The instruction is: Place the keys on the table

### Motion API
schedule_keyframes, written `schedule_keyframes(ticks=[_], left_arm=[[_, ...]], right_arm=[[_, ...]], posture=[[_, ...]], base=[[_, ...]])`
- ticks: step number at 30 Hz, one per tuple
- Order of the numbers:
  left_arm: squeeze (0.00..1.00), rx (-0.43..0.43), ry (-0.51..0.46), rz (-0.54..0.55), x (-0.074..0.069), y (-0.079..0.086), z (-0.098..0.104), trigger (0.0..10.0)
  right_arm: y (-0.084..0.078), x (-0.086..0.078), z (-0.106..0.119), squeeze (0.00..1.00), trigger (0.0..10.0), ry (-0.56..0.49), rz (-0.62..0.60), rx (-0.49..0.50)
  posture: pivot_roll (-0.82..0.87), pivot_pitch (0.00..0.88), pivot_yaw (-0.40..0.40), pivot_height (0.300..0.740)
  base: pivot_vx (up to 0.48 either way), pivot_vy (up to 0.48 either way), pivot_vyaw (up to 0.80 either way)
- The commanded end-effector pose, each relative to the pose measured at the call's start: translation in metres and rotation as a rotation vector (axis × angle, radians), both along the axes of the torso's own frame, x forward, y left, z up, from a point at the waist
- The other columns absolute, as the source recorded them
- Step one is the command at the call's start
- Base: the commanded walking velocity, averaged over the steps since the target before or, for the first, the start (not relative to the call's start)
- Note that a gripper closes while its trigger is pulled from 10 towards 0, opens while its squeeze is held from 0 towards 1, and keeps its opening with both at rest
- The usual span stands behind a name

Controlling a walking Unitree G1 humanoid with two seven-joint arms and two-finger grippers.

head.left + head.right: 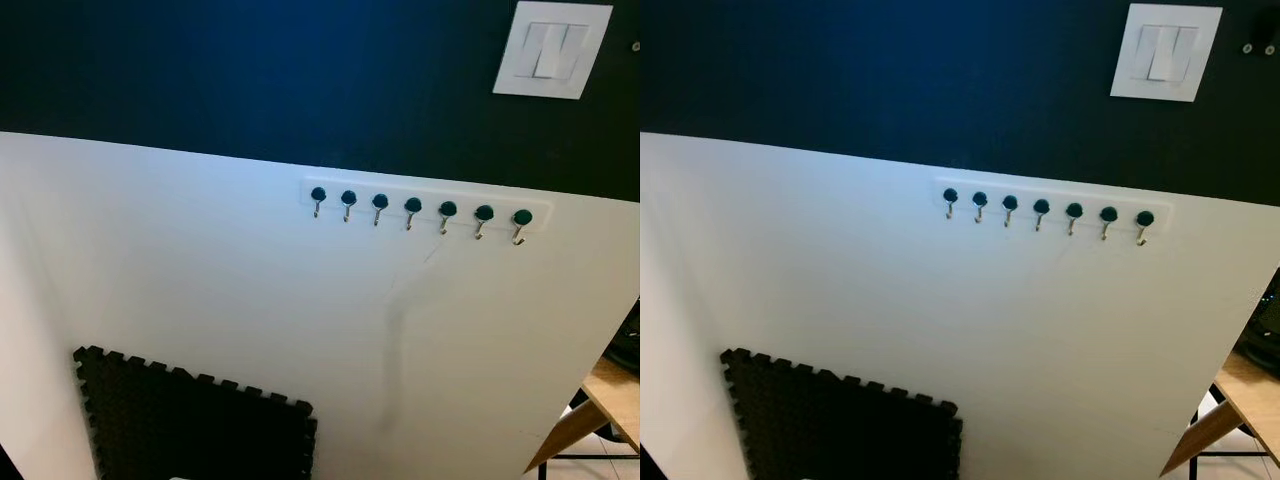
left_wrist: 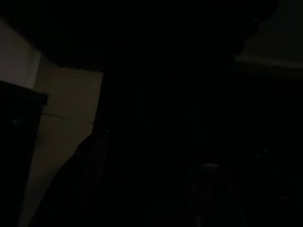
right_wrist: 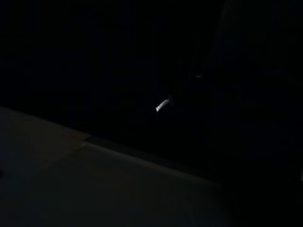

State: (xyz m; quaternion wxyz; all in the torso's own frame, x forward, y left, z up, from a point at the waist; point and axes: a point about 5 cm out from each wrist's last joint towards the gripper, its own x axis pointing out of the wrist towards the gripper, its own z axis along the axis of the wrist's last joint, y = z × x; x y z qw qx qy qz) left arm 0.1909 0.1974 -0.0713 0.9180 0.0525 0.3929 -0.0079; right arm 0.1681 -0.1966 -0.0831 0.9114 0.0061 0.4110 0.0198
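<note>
Both wrist views are nearly black; the wooden table (image 1: 612, 390) is cut off at the frame edge.

Light wooden table (image 1: 612, 392), only a corner visible, low at the right edge

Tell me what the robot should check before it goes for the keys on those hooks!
1. Hook rack in view on the white wall: ok.
2. Keys hanging on a hook: not ok, all seven hooks look bare.
3. Table to put keys on: cannot tell; just a wooden corner shows at lower right.
4. Grippers ready: cannot tell, both wrist views are very dark.
5. Foam mat against the wall, low and left of the rack: ok, apart from the hooks.
</note>
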Motion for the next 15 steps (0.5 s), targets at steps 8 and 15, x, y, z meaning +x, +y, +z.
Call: schedule_keyframes(ticks=[8,15], left_arm=[[0.0,-0.036,-0.012,0.005,0.0,-0.005,-0.001,10.0],[0.0,-0.017,-0.014,-0.015,0.002,-0.004,0.0,10.0]], right_arm=[[0.004,-0.015,-0.008,0.0,10.0,0.049,-0.031,0.027],[0.003,-0.02,-0.01,0.0,10.0,0.07,-0.044,0.023]], posture=[[0.04,0.002,-0.004,0.74],[0.05,0.01,0.002,0.74]], base=[[0.0,0.0,0.0],[0.0,0.0,0.0]])
